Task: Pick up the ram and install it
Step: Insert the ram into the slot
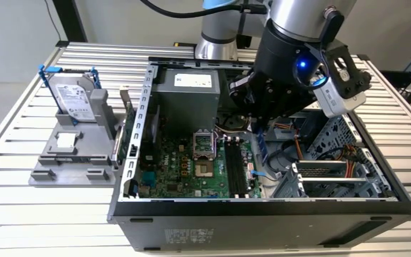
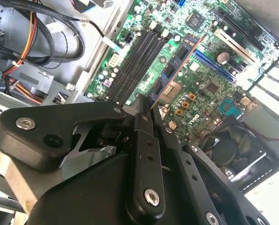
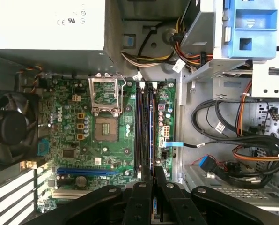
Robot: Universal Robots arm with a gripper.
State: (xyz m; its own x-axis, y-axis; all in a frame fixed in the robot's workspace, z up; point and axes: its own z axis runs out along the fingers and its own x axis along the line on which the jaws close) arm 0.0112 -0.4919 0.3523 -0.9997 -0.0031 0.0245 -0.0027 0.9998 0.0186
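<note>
Your gripper (image 2: 151, 105) is clamped on the ram (image 2: 174, 65) above the memory slots (image 3: 144, 126) — a light, stiff, fragile board, so keep your hold on its edges.

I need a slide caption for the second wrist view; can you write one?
Gripper shut on the ram, held edge-on above the black memory slots of the green motherboard.

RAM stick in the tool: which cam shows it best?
Second wrist view: the ram shows side-on, chips visible, running from the tool over the motherboard. First wrist view shows just its thin edge above the slots. Exterior view: a blue sliver under the tool.
</note>
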